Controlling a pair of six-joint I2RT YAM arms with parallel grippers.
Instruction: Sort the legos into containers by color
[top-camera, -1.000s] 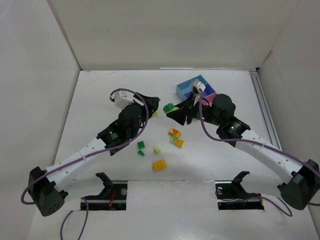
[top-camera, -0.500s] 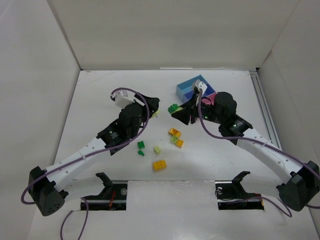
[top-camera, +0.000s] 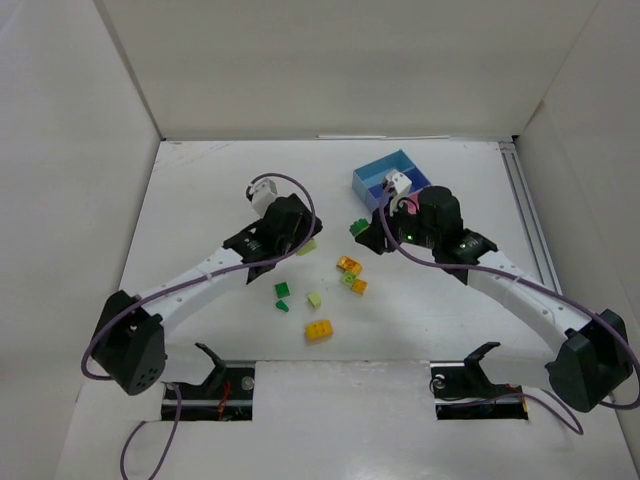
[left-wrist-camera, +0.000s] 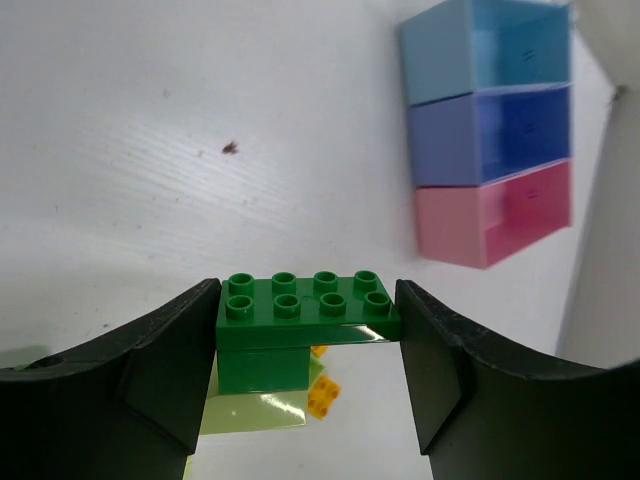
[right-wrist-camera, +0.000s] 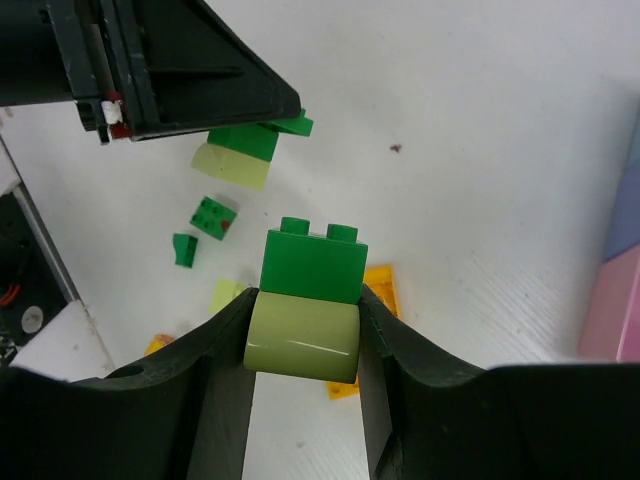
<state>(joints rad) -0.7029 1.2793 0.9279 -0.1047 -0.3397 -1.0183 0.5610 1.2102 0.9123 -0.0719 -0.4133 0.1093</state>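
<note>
My left gripper (left-wrist-camera: 308, 335) is shut on a stack of legos: a dark green studded plate (left-wrist-camera: 305, 305) on a green block, with a pale lime piece (left-wrist-camera: 250, 410) under it. In the top view the left gripper (top-camera: 305, 240) is left of centre. My right gripper (right-wrist-camera: 305, 330) is shut on a pale lime rounded brick (right-wrist-camera: 302, 335) with a green brick (right-wrist-camera: 313, 265) on top. In the top view the right gripper (top-camera: 360, 228) is just in front of the containers (top-camera: 382, 175). The light blue, dark blue and pink trays (left-wrist-camera: 490, 130) look empty in the left wrist view.
Loose legos lie on the white table between the arms: orange ones (top-camera: 349, 265) (top-camera: 355, 285) (top-camera: 319, 330), small green ones (top-camera: 282, 290) (top-camera: 283, 306) and a lime one (top-camera: 314, 299). White walls enclose the table. The left gripper (right-wrist-camera: 190, 75) hangs close in the right wrist view.
The left arm has swung so that its gripper sits lower and nearer. The right gripper has drawn back to the right with its green and lime stack. The two grippers stand further apart.
</note>
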